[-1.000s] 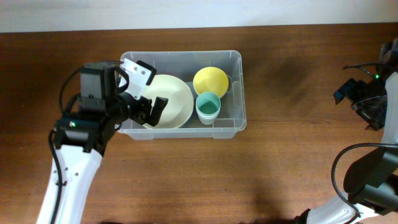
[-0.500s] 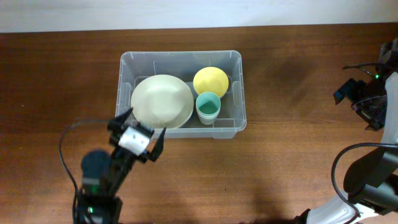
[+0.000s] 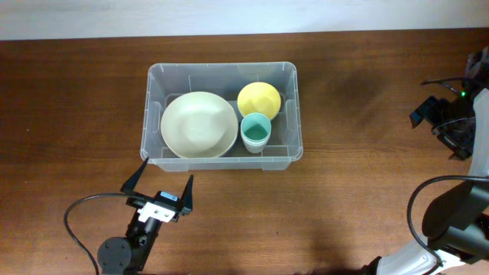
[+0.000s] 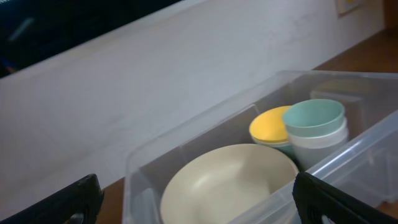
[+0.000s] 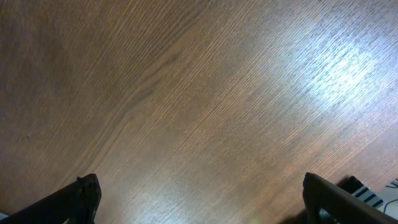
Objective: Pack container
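Note:
The container, a large clear plastic bin, stands at the middle of the wooden table. Inside it lie a wide cream bowl, a yellow bowl and a teal cup. My left gripper hovers just in front of the container's near wall, open and empty, pointing at it. In the left wrist view the cream bowl, yellow bowl and teal cup show over the container's near rim. My right gripper is open over bare wood, far to the right.
The right arm sits at the table's right edge with cables around it. A pale wall runs behind the table's far edge. Bare wood table surrounds the container on all sides.
My left gripper has drawn back from over the cream bowl in the container to the near side of the table. The bowl stays in the container. The right arm has not moved.

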You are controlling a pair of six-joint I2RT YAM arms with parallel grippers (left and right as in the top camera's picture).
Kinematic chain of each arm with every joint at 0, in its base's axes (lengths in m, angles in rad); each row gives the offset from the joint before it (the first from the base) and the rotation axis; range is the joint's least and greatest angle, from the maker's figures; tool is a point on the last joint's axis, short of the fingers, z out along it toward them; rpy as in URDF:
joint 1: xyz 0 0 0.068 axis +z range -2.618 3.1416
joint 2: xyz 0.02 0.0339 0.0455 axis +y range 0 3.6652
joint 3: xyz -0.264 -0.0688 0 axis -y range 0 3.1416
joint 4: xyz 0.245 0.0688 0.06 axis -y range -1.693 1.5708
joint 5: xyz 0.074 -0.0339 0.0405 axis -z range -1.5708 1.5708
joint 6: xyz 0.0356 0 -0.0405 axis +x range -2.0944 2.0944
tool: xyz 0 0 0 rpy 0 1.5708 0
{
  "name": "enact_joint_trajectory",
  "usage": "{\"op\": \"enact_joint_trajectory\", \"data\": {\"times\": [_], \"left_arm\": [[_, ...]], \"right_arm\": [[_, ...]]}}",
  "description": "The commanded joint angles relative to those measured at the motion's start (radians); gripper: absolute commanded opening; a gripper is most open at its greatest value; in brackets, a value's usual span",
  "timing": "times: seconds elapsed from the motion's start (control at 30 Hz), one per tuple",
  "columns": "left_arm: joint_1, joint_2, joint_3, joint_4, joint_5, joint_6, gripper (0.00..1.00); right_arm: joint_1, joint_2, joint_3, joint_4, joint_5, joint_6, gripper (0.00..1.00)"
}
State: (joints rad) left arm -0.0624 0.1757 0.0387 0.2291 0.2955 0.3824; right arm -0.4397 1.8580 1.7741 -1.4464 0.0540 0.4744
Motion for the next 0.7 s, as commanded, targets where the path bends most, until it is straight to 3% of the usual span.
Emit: {"op": "enact_joint_trajectory", "data": {"times": [0.0,0.33,0.67], "left_arm": [[0.025,-0.045,-0.031,-0.015,-0.007,0.012,1.0],[0.095,-0.169,-0.031,-0.288,-0.001,0.011,1.0],[0.098,-0.171,-0.031,-0.285,-0.003,-0.004,1.0]], "right_arm": [[0.001,0.003,-0.005,0.0,0.002,0.005,0.99],[0.001,0.003,-0.005,0.0,0.002,0.005,0.99],[0.001,0.003,-0.005,0.0,0.002,0.005,0.98]]}}
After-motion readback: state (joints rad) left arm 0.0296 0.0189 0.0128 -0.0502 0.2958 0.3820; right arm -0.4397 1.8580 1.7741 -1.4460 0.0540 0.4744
